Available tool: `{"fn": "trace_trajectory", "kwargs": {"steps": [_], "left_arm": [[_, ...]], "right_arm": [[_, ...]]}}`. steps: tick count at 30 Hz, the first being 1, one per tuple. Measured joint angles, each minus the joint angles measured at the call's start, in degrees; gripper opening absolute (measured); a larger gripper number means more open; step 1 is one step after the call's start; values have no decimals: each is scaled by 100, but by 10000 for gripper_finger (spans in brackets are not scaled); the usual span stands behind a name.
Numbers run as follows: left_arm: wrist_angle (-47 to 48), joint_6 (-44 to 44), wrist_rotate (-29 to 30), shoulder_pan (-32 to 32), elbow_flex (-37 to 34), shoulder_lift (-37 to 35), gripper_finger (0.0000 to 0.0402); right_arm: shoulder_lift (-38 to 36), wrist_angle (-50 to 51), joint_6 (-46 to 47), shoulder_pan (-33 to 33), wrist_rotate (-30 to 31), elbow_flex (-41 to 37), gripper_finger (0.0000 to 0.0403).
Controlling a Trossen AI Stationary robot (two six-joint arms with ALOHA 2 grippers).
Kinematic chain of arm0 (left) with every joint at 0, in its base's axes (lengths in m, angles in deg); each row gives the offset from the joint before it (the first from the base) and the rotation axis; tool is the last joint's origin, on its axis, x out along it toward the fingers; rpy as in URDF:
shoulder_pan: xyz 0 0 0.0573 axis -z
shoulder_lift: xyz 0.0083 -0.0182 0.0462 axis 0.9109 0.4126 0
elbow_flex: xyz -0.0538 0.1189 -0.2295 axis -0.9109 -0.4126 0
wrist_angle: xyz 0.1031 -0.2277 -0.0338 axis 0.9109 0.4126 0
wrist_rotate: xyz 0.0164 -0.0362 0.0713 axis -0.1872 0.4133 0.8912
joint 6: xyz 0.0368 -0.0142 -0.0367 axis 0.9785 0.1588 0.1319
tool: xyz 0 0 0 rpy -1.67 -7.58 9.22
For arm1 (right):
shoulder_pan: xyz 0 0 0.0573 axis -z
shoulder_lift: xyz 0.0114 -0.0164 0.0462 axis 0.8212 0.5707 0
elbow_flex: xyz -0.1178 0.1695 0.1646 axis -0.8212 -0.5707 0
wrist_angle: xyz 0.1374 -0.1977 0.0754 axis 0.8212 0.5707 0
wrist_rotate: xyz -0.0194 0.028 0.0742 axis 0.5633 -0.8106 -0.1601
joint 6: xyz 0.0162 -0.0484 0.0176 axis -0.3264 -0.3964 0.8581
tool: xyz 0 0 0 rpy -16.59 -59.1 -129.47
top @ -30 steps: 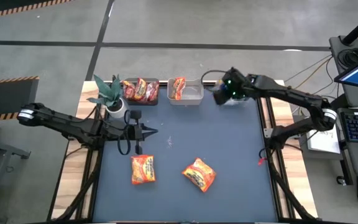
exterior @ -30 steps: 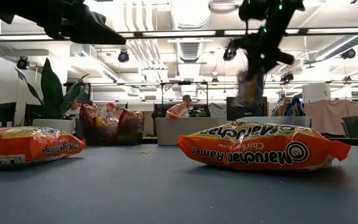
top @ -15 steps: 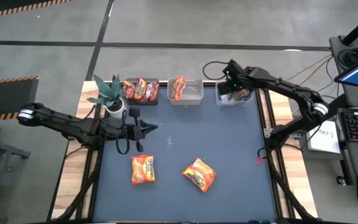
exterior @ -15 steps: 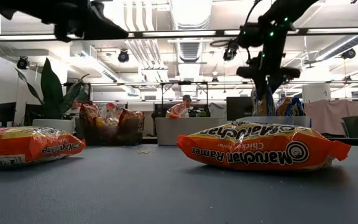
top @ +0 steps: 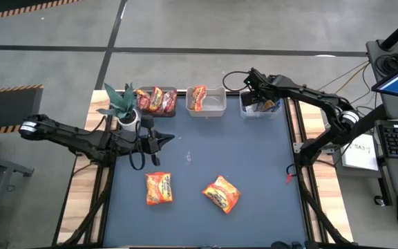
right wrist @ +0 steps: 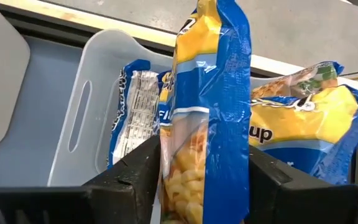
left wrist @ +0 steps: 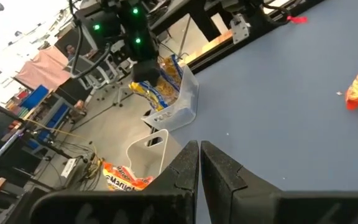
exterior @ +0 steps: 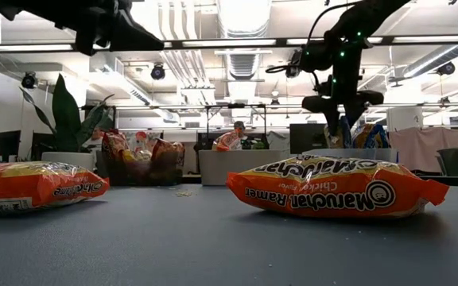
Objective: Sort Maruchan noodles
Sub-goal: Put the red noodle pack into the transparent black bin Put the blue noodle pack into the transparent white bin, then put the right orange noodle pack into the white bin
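Nearest the front edge of the dark blue-grey table lie two orange crinkly plastic ramen packets — one toward the left, one nearer the middle — both flat, well apart from any bin, and by my reading the only ones left to sort. The puffy wrapper of the second shows "Maruchan Ramen" printed across it.

Farther back, near the left edge, the left gripper hovers over bare tabletop with its dark fingers pressed together, holding nothing. Beside it stands a small potted plant.

Along the far edge sit three plastic bins: the left bin holds dark red packets, the middle bin a single orange packet, the right bin blue-and-yellow ones. The right gripper reaches down into that right bin, its fingers either side of an upright blue-and-yellow ramen packet, apparently touching it — whether they pinch it or are loosening I cannot tell. Sorting looks mostly done.
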Motion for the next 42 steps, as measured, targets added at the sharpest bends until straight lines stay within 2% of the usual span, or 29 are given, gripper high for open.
{"fn": "trace_trajectory", "kwargs": {"steps": [5, 11, 14, 24, 28, 33, 42], "left_arm": [[13, -5, 59, 0, 3, 0, 0], [9, -56, 59, 0, 4, 0, 0], [9, -105, 57, 0, 0, 4, 0], [11, -131, 57, 0, 7, 4, 0], [11, -131, 57, 0, 7, 4, 0], [11, -131, 57, 0, 7, 4, 0], [11, -248, 54, 0, 26, 7, 0]], "right_arm": [[-28, 156, -11, 0, -2, 3, 187], [-30, 648, -15, 28, 92, 242, 189], [-32, 1035, -15, 28, 279, 484, 189], [-93, 2033, -13, -126, 279, 1450, 189], [-199, 2039, -2, -546, -53, 1689, 189], [-231, 2002, 137, -1405, -594, 1791, 187], [-62, 1277, 844, -3066, -1908, 1532, 147]]}}
